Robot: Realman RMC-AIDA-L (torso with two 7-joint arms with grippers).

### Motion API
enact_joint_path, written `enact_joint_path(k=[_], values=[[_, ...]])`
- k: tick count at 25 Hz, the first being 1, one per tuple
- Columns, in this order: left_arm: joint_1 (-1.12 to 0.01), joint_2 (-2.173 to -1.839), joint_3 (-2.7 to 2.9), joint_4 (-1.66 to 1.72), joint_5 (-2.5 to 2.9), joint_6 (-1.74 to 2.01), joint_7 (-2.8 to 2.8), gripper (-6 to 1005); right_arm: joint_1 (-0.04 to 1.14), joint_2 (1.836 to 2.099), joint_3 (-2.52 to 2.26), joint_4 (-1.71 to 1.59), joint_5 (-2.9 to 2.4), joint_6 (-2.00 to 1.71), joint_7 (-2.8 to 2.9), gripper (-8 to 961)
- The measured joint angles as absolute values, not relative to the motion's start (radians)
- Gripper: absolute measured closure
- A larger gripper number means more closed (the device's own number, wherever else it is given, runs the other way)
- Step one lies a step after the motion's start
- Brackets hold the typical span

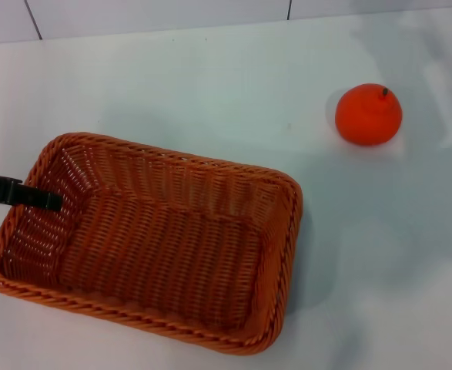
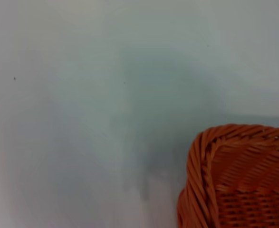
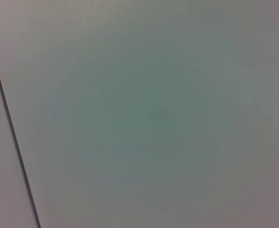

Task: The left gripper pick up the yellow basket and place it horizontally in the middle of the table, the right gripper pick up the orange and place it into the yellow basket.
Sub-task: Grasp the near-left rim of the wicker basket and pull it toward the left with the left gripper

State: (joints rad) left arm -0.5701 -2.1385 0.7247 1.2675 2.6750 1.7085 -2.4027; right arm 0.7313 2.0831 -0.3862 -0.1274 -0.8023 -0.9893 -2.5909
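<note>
**Left gripper at the basket's left end, orange waiting**

The left gripper [image 1: 45, 200] reaches in from the left edge of the head view, its black tip lying over the left short wall of the basket [image 1: 145, 239], just inside the braided rim. Only one slim black finger shows, so I cannot tell whether it is wide, narrow or clamped on the wall. The left wrist view shows just one corner of the basket [image 2: 239, 180] on bare table [image 2: 82, 95].

The basket sits on the table [image 1: 210, 85], tilted a little, its right end nearer the camera than its left. To do this step well, I judge the grip should take the rim squarely with the wall between the fingers, then turn the basket level and square across the middle before letting go. A hold on one end may let the far end drag or swing.

Right of the basket and beyond it, well apart, the orange [image 1: 368, 114] rests stem up on the table. Nothing stands between the two. The right gripper is not in view; its wrist camera shows only a plain surface crossed by a dark seam [image 3: 11, 128].
</note>
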Motion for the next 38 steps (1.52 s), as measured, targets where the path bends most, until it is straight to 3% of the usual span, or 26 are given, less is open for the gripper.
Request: enact_joint_path(k=[6, 11, 14, 19, 26, 32, 38], values=[[-0.575, -2.138, 0.746, 1.257, 2.699, 1.727, -2.405, 222, 0.726, 2.083, -0.361, -0.127, -0.802, -0.991, -2.584, 261], [-0.578, -2.139, 0.746, 1.260, 2.700, 1.729, -2.406, 440, 0.725, 2.082, -0.356, -0.127, -0.802, -0.991, -2.582, 260], [-0.578, -2.139, 0.742, 1.261, 2.700, 1.726, -2.411, 680, 0.724, 2.082, -0.355, -0.127, -0.802, -0.992, -2.582, 260], [-0.576, -2.139, 0.738, 1.266, 2.700, 1.725, -2.422, 832, 0.722, 2.083, -0.352, -0.127, -0.802, -0.992, -2.581, 260], [-0.570, -2.147, 0.658, 1.293, 2.669, 1.723, -2.418, 832, 0.721, 2.083, -0.350, -0.127, -0.802, -0.992, -2.580, 259], [-0.567, -2.104, 0.476, 1.173, 2.515, 1.721, -2.417, 831, 0.715, 2.083, -0.348, -0.127, -0.802, -0.991, -2.580, 259], [-0.551, -2.104, 0.379, 1.078, 2.443, 1.674, -2.410, 832, 0.711, 2.083, -0.340, -0.127, -0.802, -0.990, -2.580, 259]])
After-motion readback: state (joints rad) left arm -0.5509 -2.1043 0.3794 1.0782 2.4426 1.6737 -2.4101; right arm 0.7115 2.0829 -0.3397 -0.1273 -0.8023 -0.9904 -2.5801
